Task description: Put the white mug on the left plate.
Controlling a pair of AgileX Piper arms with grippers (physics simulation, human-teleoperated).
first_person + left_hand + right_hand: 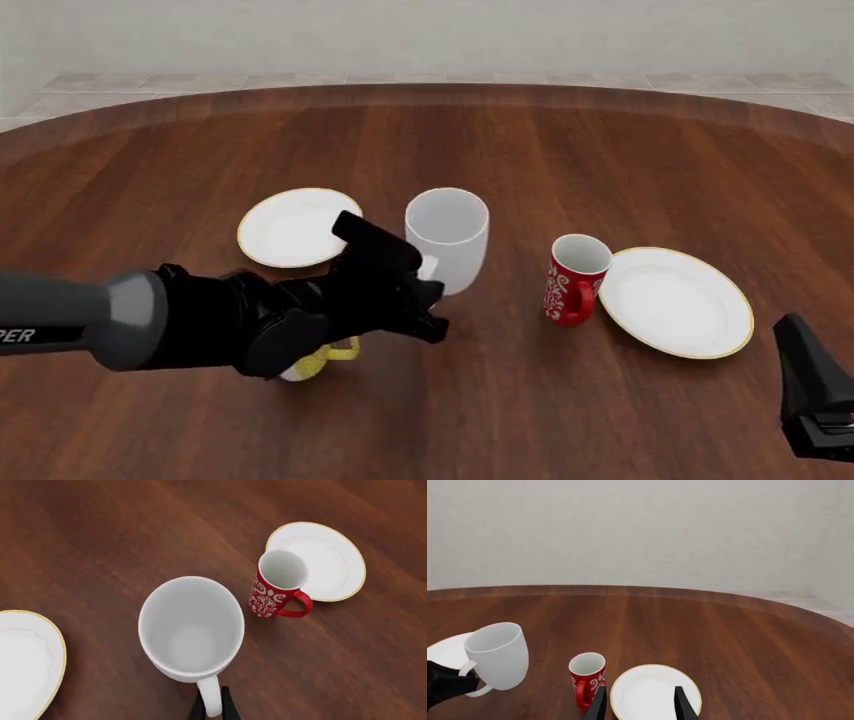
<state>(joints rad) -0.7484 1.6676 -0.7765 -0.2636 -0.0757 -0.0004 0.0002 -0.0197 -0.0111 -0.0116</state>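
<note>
Left wrist view, white mug [191, 628], handle seemingly pinched by left gripper [212, 707]

A: Bench [641, 150] surface? Dark brown wood grain.

B: On it: left plate [296, 228], red patterned mug [577, 279] upright, larger plate [678, 302] just beside it, yellow mug [320, 360] mostly hidden.

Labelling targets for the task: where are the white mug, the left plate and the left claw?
white mug [447, 240], front view, outer side wall.
left plate [287, 228], front view, bare centre.
left claw [213, 706], left wrist view, on the mug handle.
</note>
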